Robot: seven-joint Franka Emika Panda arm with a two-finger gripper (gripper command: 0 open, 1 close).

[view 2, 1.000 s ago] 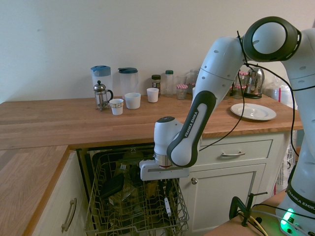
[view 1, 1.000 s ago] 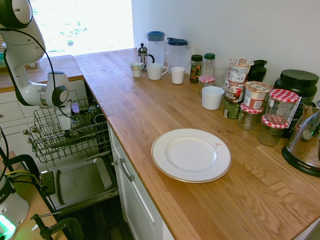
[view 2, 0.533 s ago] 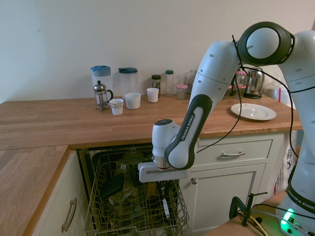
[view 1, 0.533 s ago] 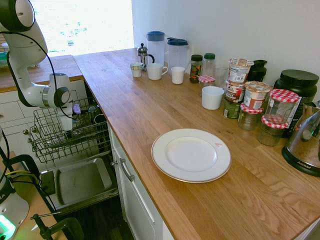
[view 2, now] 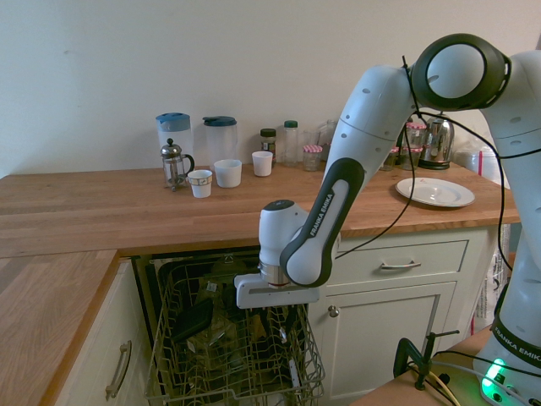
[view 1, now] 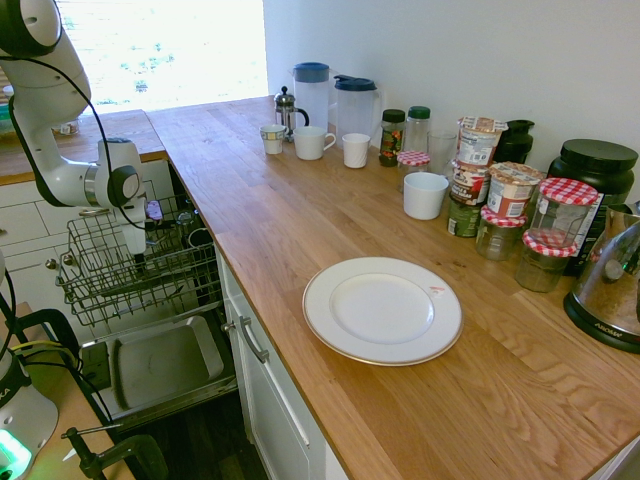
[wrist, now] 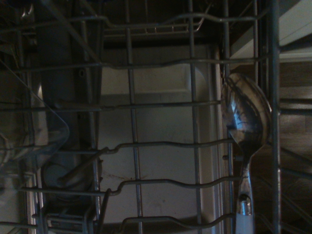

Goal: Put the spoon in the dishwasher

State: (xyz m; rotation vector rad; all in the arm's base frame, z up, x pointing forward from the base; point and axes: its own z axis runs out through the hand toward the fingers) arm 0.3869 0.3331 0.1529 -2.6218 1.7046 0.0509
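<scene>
Step in hand, by the look of it: release of the spoon, with placement all but done. Dishwasher, open, wire rack pulled out, grey inner door panel lowered beneath. Hand, white-bodied, pointing down over the rack; fingers parted, part way open as far as can be told, with nothing seen between. Spoon, silver bowl and whitish handle, in the rack by one side, lying along the wires in the wrist view, handle below the hand and apart from the fingers. Next move, as judged: a straight lift clear of the wires, without sideways sweep, lest a finger catch the rack or nudge the spoon. Chief obstacles: upright wires close about the fingers; dark dish and clear container sharing the rack. Around: wooden countertop, bearing white plate, two lidded pitchers with blue tops, metal kettle, jars with checked lids, French press, pale cups; all outside the lift path.
</scene>
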